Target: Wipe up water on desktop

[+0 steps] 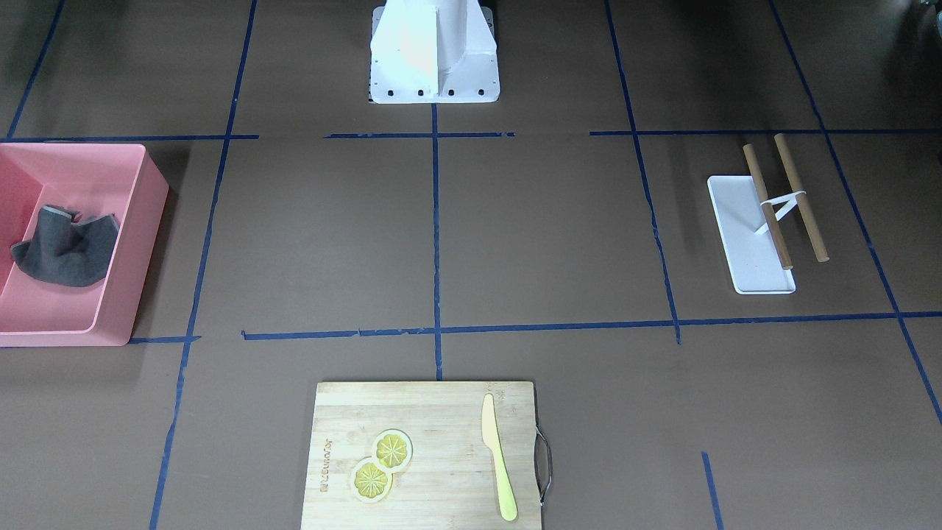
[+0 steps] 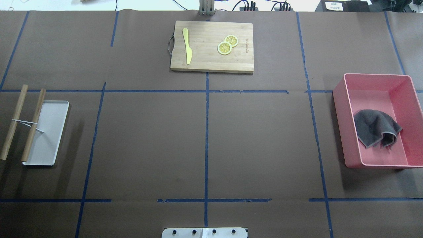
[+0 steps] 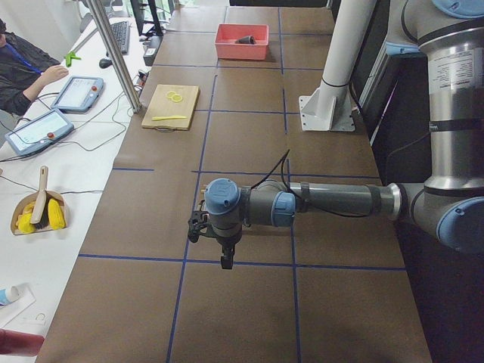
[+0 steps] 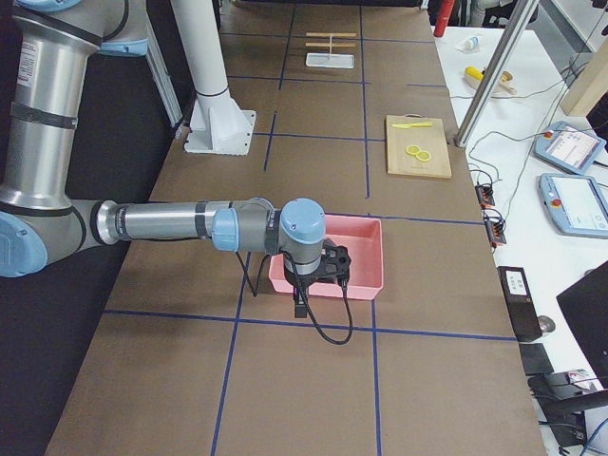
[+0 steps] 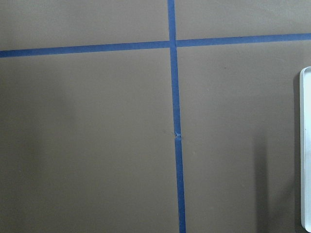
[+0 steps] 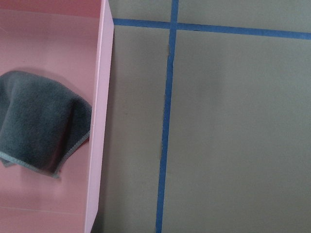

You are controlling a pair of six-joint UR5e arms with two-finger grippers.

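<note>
The desktop [image 2: 148, 142] is a matte brown surface crossed by blue tape lines; I see no water on it. A crumpled grey cloth [image 2: 375, 127] lies in a pink bin [image 2: 340, 125] at the right; it also shows in the right wrist view [image 6: 39, 126]. My left gripper [image 3: 224, 261] shows only in the exterior left view, hanging above the desktop near the white tray. My right gripper [image 4: 300, 309] shows only in the exterior right view, above the desktop beside the pink bin [image 4: 366, 256]. I cannot tell whether either is open or shut.
A white tray [image 2: 49, 132] with two banded wooden sticks [image 2: 13, 122] across its edge lies at the left. A bamboo cutting board [image 2: 205, 56] at the far middle holds a yellow knife [image 2: 187, 49] and lemon slices [image 2: 224, 48]. The robot base [image 1: 434, 51] stands at the near edge.
</note>
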